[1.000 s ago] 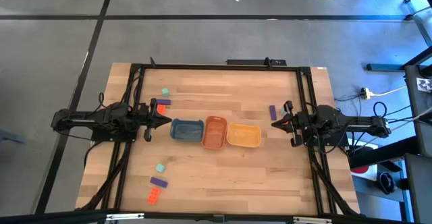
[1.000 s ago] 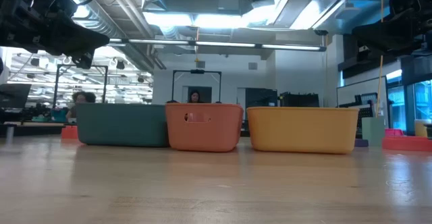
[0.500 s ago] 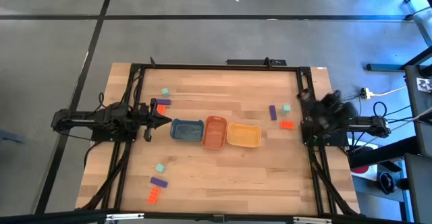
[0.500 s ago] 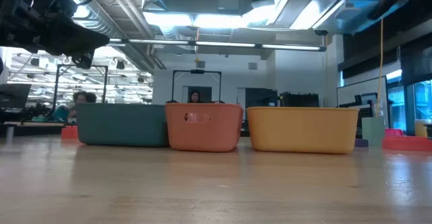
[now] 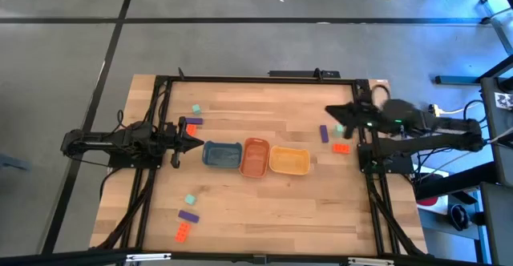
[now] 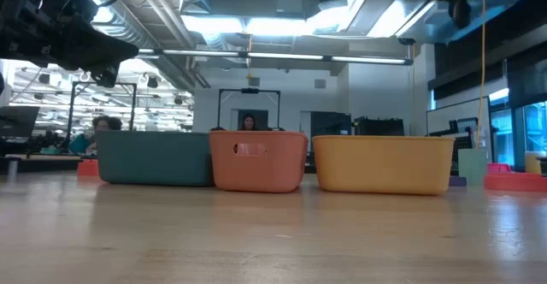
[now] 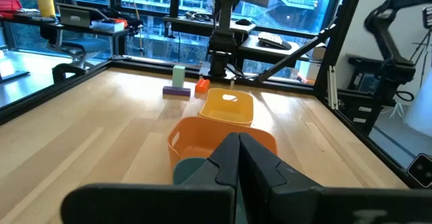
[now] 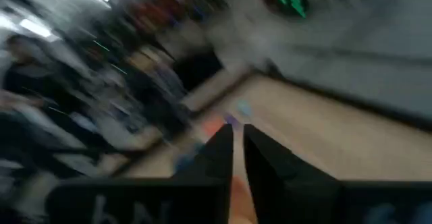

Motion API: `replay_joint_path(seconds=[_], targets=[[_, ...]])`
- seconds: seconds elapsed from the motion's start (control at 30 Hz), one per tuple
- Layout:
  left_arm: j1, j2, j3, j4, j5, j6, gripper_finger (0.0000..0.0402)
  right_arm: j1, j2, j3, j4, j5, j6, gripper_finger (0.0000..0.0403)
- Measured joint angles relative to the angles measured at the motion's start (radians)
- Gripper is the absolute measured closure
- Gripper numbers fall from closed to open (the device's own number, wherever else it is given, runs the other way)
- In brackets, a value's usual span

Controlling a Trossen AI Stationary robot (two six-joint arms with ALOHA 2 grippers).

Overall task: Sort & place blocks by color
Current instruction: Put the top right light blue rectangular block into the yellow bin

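Blocks lie scattered on the desk (image 5: 264,202) in three groups around a middle row of trays, and none of them carries any writing that can be read. At the far left sit a mint block (image 5: 195,109) and a purple block (image 5: 194,122) touching an orange-red block (image 5: 191,129). At the near left lie another mint block (image 5: 190,199), a purple one (image 5: 188,215) and an orange-red one (image 5: 183,233). On the right, a purple block (image 5: 324,133) and an orange-red block (image 5: 342,147) lie beside the yellow tray (image 5: 289,161). The orange tray (image 5: 255,157) and blue tray (image 5: 221,154) stand to its left. The left tool (image 5: 197,143) rests level just left of the blue tray, fingers pressed together. The right tool (image 5: 330,112) reaches in over the right-hand blocks, fingers nearly closed, holding nothing.
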Motion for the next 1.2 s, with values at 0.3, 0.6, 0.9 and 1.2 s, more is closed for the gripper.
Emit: replay_joint_path(seconds=[0.3, 0.6, 0.9, 1.2], targets=[[0.0, 0.0, 0.0, 0.0, 0.0, 0.0, 0.0401, -0.068, 0.306, 0.206, -0.673, 0.041, 0.445, 0.0183], [0.0, 0.0, 0.0, 0.0, 0.0, 0.0, 0.0401, -0.241, 0.445, 0.229, -0.917, -0.088, 0.658, 0.0116], [0.0, 0.0, 0.0, 0.0, 0.0, 0.0, 0.0401, -0.426, 0.543, 0.16, -0.856, -0.169, 0.461, 0.0115], [0.0, 0.0, 0.0, 0.0, 0.0, 0.0, 0.0401, -0.547, 0.532, -0.09, -0.599, -0.332, 0.436, 0.0115]])
